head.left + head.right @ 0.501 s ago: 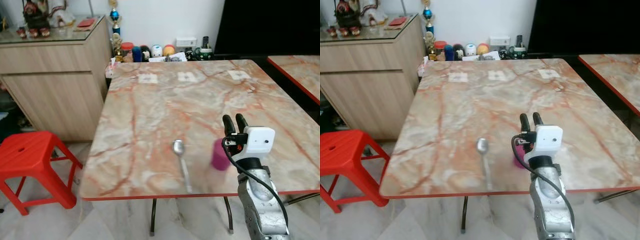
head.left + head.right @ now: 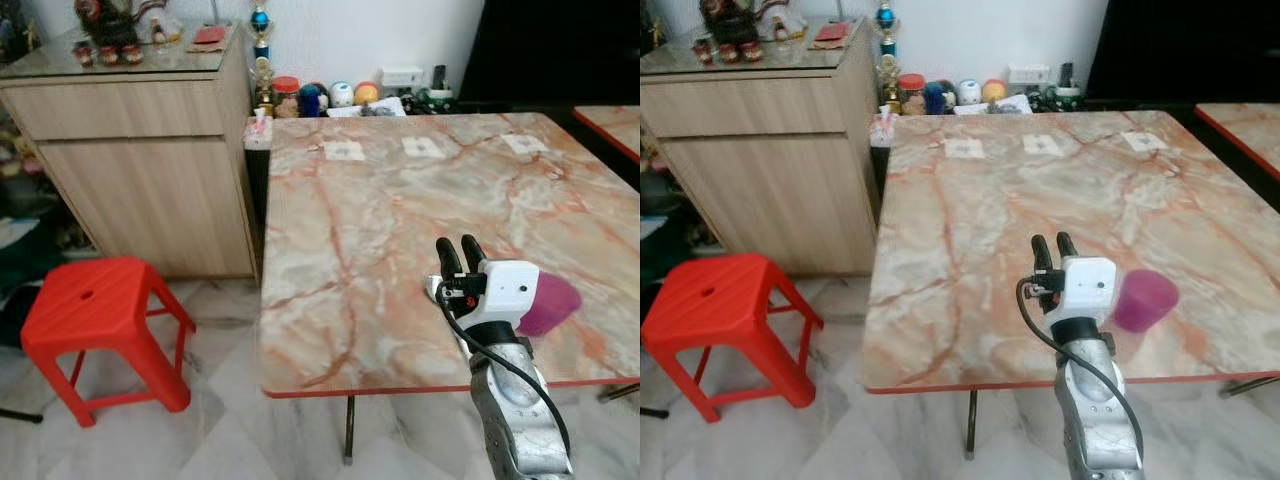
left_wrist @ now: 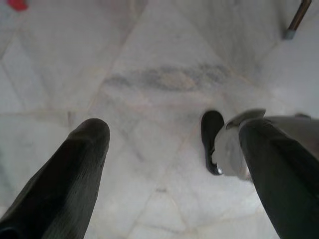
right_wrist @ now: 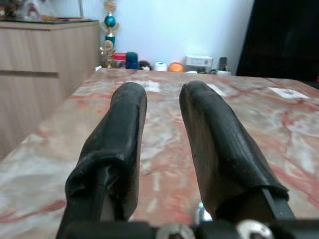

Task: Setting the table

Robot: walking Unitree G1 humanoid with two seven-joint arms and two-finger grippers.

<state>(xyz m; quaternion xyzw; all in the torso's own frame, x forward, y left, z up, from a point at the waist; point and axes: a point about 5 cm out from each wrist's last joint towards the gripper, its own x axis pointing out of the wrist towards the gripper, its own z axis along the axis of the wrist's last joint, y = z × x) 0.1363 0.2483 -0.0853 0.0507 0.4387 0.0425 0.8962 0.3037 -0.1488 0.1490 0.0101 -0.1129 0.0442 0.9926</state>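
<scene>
— So, what do you get from the head camera?

— You are looking down on a marble table [image 2: 400, 210] with a red edge. Your right gripper [image 2: 454, 249] stands raised over the near part of it, its two black fingers close together with a narrow gap between them and nothing in them. Just to the right of its white wrist camera, partly hidden behind it, a purple cup [image 2: 548, 303] stands upright on the table near the front edge; it is blurred. A red stool [image 2: 97, 305] stands on the floor to the left of the table, and a wooden cabinet [image 2: 140, 150] is behind the stool, against the wall. Small jars and balls [image 2: 320, 96] sit in a row beyond the far edge of the table.

— And your left wrist camera?

— You see the left gripper [image 3: 174, 144] hanging over the pale tiled floor [image 3: 149, 79], its fingers spread wide with nothing between them. A black foot [image 3: 212, 139] of the robot rests on the tiles between the fingers.

— What about your right wrist?

— You look along the two black fingers [image 4: 124, 129] over the marble top. They stand nearly parallel — a slim gap, nothing gripped. The cabinet and the row of small things show at the far end.
</scene>
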